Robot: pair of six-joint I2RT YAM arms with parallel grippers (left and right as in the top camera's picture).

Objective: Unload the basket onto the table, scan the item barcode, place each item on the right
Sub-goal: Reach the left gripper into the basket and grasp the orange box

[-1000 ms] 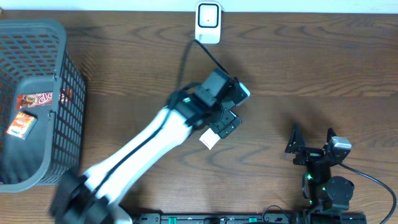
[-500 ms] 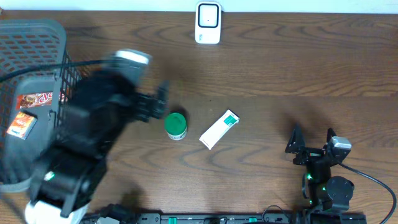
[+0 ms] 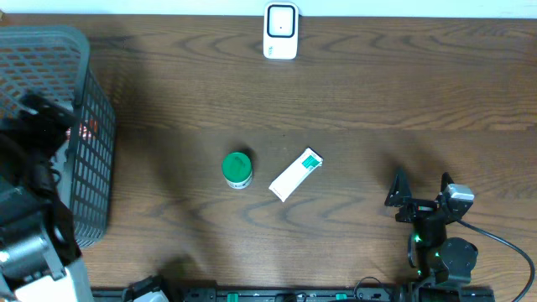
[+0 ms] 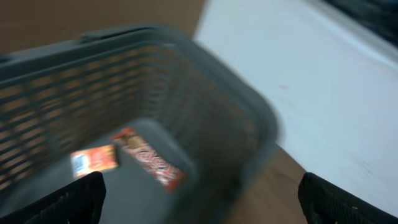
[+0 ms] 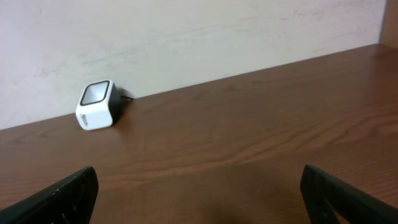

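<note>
The white barcode scanner stands at the table's far edge and shows in the right wrist view as the scanner, by the wall. A green-lidded jar and a white packet with a green patch near one end lie mid-table, with neither gripper near them. My left gripper, blurred, hangs over the grey basket. In the left wrist view the left gripper is open and empty above the basket, which holds a red packet and a small orange box. My right gripper rests open at the front right, with nothing between its fingers.
The scanner's black cable runs off behind it. The wall lies just beyond the table's far edge. The right arm's base sits at the front edge.
My left arm has swung from the middle of the table leftward to over the basket, uncovering the jar and the packet. The right arm has not moved.
</note>
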